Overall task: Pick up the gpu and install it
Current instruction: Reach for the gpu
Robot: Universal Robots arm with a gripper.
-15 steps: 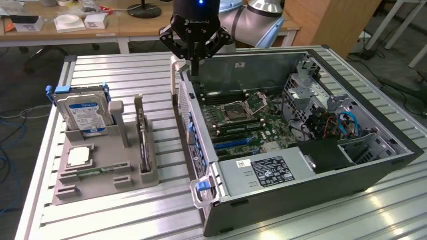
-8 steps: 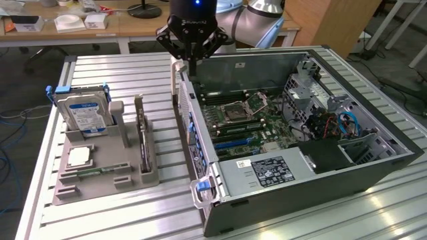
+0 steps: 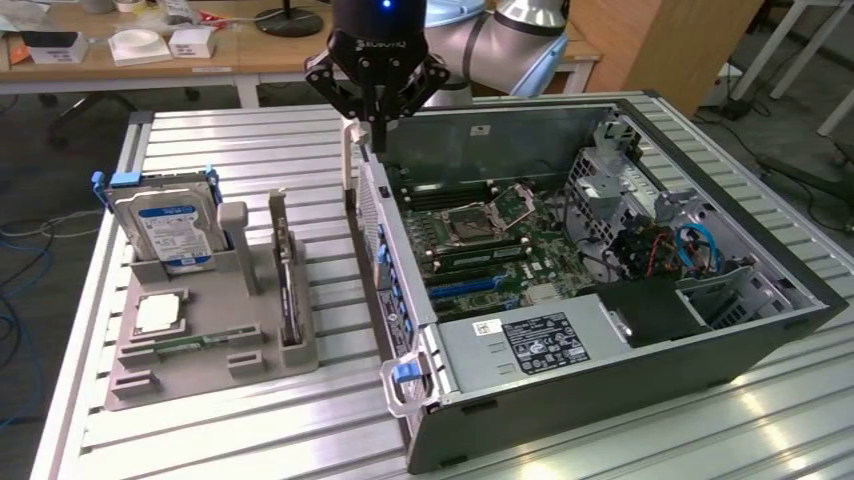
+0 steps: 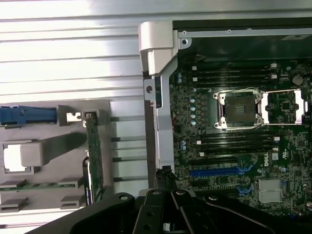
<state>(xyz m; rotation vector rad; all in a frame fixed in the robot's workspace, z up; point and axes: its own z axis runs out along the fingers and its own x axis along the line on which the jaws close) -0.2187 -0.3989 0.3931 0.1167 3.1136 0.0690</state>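
Note:
The gpu (image 3: 283, 272) stands on its long edge in a slot of the grey holder (image 3: 200, 355), at the exterior view's left of the open computer case (image 3: 747, 330). In the wrist view the gpu (image 4: 92, 161) appears as a thin green strip with a silver bracket at one end. My gripper (image 3: 379, 138) hangs shut and empty above the case's far left corner, well beyond the far end of the card and apart from it. Its black linkages and the gripper (image 4: 165, 184) itself sit over the case's side wall in the wrist view.
A hard drive (image 3: 167, 225) with a blue-white label and a small silver CPU chip (image 3: 160, 312) share the holder. Inside the case lie the motherboard (image 3: 494, 240), its open CPU socket (image 4: 239, 109) and blue card slots (image 4: 219, 171). Desks stand behind the slatted metal table (image 3: 240, 150).

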